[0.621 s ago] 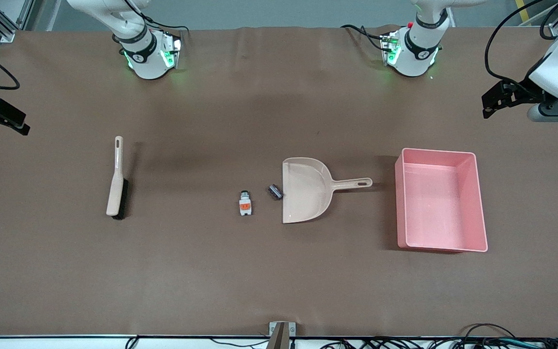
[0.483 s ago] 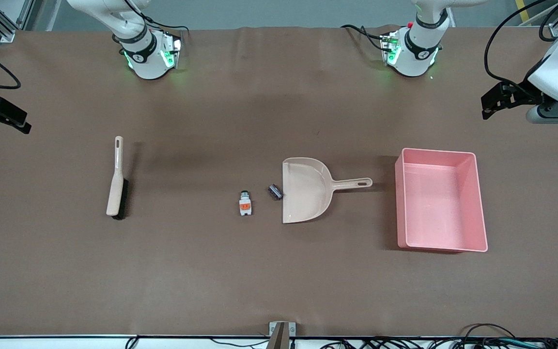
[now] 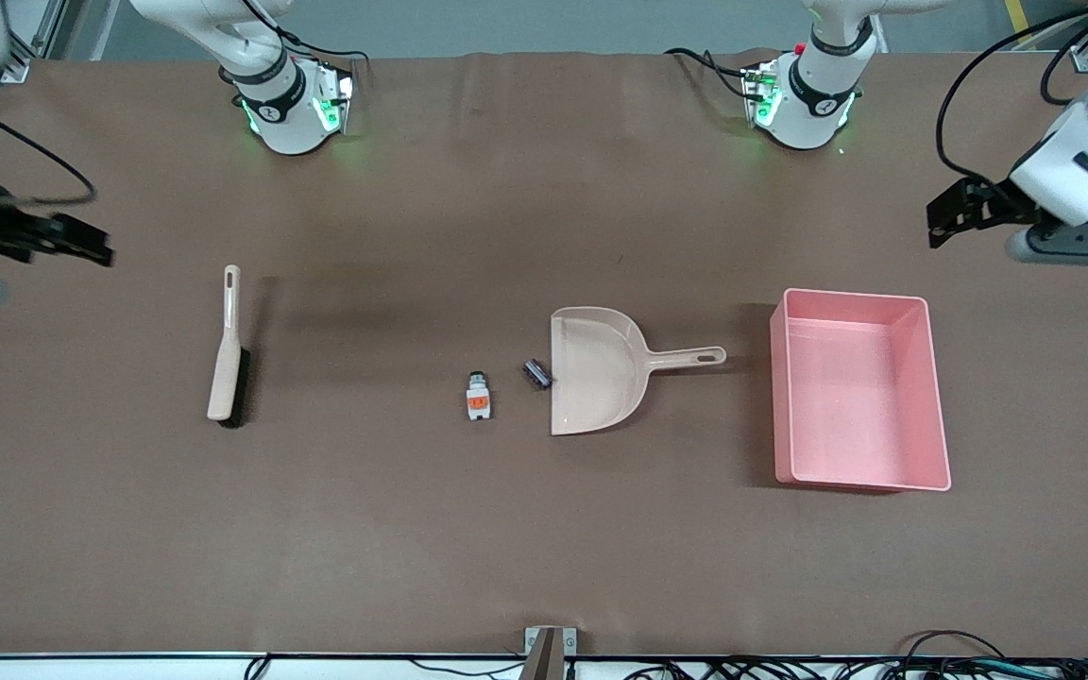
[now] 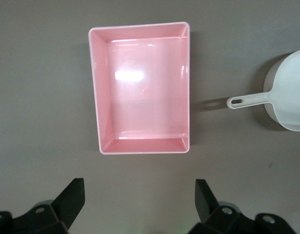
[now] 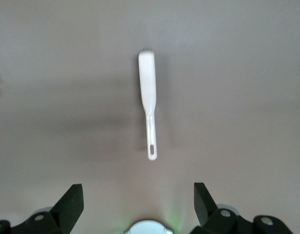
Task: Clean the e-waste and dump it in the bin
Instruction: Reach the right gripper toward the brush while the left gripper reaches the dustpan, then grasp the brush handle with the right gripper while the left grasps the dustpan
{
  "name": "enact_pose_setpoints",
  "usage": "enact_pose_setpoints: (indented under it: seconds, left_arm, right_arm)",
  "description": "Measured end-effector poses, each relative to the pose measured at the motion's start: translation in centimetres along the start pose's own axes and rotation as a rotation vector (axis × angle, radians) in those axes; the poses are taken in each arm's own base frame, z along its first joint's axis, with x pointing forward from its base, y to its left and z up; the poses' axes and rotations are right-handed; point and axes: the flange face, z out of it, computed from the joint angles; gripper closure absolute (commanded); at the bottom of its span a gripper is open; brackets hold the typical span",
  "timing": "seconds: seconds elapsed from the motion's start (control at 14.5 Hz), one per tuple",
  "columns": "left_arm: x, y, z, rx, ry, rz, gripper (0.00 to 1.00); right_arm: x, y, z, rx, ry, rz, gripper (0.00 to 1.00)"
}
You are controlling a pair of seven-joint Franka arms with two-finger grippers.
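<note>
E-waste (image 3: 479,397) lies between brush (image 3: 227,354), nearer right tool (image 3: 81,247), and dustpan (image 3: 601,368), nearer left tool (image 3: 948,215); both tools spread, empty.

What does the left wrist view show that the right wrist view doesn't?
Only the left wrist view shows the pink bin, empty, and the dustpan, whose handle points toward the bin; the left tool is open above the table near them. Only the right wrist view shows the brush lying flat, with the right tool open above the table short of its handle end. Both share the brown table and open, empty fingers. Neither shows the two e-waste parts.
</note>
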Motion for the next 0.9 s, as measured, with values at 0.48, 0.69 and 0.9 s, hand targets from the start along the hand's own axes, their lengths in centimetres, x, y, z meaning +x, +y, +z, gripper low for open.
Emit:
enact_pose_setpoints:
  seconds: [0.48,0.69,0.9]
  left_arm:
    - [4.7,16.1,9.2,-0.011,-0.039,0.337,0.00]
    - [5.3,21.9,14.0,0.056,-0.050,0.473,0.03]
    - [5.3,26.6,18.9,0.102,-0.070,0.599,0.09]
  right_arm:
    - [4.5,-0.2,13.9,0.020,0.003,0.008,0.00]
    - [4.2,0.0,21.0,0.024,0.073,0.015,0.00]
    - [3.7,-0.1,24.4,0.026,0.147,0.015,0.00]
